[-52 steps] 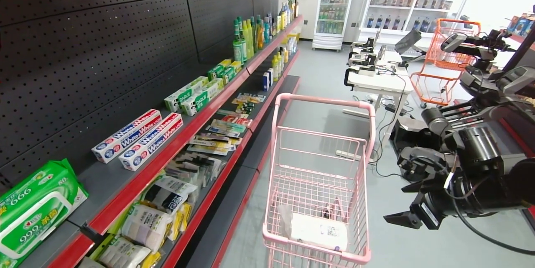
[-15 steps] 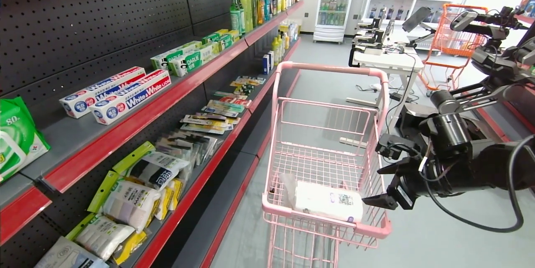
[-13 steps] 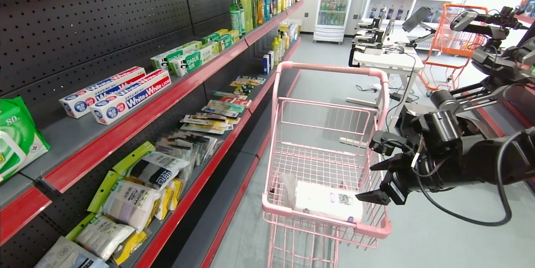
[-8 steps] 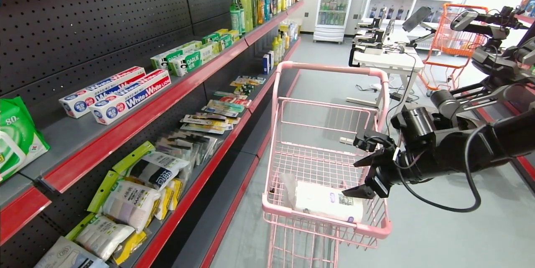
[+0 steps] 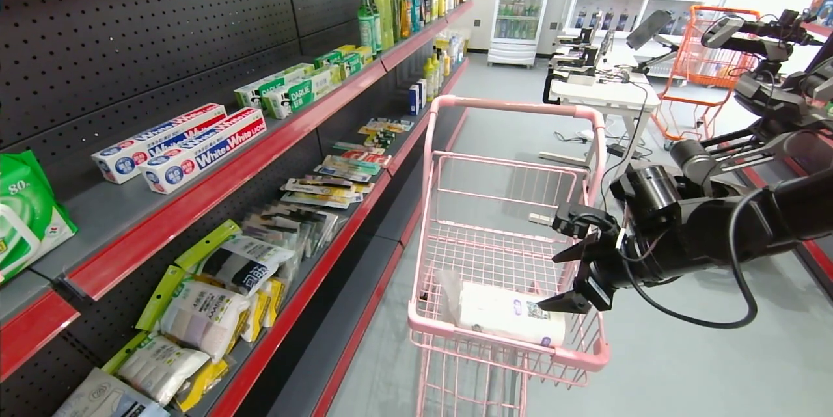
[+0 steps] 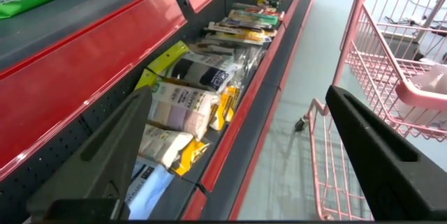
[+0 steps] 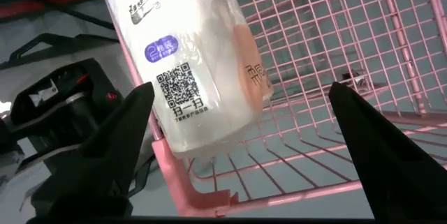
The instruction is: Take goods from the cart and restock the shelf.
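The shelf (image 5: 215, 199) runs along the robot's left with the pink cart (image 5: 514, 106) beside it. A white wrapped pack (image 5: 501, 321) lies at the basket's near end. The right pincer (image 5: 556, 282), spread open, has swung in over the basket, just above the pack, so grasping looks next. The left pincer (image 6: 239, 98) is open too.

A shop: stocked red shelves (image 5: 215, 189), a pink cart (image 5: 507, 222), drink fridges (image 5: 520, 0).
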Available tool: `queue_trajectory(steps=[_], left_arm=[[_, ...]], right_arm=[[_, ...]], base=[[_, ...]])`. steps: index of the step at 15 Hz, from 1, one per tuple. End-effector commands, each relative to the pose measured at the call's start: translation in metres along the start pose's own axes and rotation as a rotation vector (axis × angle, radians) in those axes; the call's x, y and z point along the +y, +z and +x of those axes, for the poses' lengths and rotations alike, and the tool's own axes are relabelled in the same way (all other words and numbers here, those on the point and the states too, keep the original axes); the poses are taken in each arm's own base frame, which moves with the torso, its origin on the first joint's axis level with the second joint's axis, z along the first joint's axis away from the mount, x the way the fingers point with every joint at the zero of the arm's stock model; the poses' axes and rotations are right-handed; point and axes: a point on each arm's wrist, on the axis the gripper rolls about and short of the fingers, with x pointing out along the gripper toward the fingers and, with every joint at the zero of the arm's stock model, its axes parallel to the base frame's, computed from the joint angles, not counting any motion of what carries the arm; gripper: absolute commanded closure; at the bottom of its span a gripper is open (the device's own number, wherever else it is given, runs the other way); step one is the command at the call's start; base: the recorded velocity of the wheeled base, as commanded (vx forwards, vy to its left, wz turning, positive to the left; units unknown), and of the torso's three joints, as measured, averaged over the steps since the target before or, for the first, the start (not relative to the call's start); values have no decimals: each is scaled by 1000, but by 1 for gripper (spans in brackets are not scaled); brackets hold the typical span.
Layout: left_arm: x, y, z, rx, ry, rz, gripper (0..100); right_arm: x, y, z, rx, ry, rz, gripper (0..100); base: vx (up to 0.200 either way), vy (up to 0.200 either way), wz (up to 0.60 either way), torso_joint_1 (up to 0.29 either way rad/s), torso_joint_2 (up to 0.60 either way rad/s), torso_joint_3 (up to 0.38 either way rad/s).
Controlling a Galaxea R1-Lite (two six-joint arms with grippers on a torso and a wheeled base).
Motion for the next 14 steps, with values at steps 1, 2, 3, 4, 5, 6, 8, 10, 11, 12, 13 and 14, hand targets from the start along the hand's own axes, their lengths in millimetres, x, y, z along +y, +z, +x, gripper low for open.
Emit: queue_trajectory(steps=[1, 2, 3, 4, 5, 6, 8, 10, 11, 12, 13, 14], left_arm=[[0, 0, 0, 1, 1, 0, 0], [0, 0, 0, 1, 1, 0, 0], [0, 0, 0, 1, 1, 0, 0], [0, 0, 0, 1, 1, 0, 0], [0, 0, 0, 1, 1, 0, 0], [0, 0, 0, 1, 1, 0, 0], [0, 0, 0, 1, 1, 0, 0], [0, 0, 0, 1, 1, 0, 0], [0, 0, 0, 1, 1, 0, 0], [0, 0, 0, 1, 1, 0, 0], [0, 0, 0, 1, 1, 0, 0], [0, 0, 0, 1, 1, 0, 0]], right_arm=[[4, 1, 6, 10, 17, -16, 0], [5, 1, 8, 14, 19, -24, 0], [5, 1, 11, 19, 26, -29, 0], [7, 3, 13, 19, 30, -36, 0], [8, 5, 14, 18, 32, -42, 0], [10, 6, 15, 21, 36, -47, 0], [7, 6, 19, 41, 14, -53, 0], [6, 8, 22, 44, 9, -72, 0], [5, 10, 24, 49, 1, -90, 0], [2, 14, 24, 71, -48, -131, 0], [0, 17, 24, 79, -70, -139, 0], [3, 19, 25, 67, -53, -145, 0]], base=[[0, 0, 0, 0, 0, 0], [0, 0, 0, 0, 0, 0], [0, 0, 0, 0, 0, 0], [0, 0, 0, 0, 0, 0], [0, 0, 0, 0, 0, 0], [0, 0, 0, 0, 0, 0], [0, 0, 0, 0, 0, 0], [0, 0, 0, 0, 0, 0], [0, 0, 0, 0, 0, 0], [0, 0, 0, 0, 0, 0], [0, 0, 0, 0, 0, 0], [0, 0, 0, 0, 0, 0]])
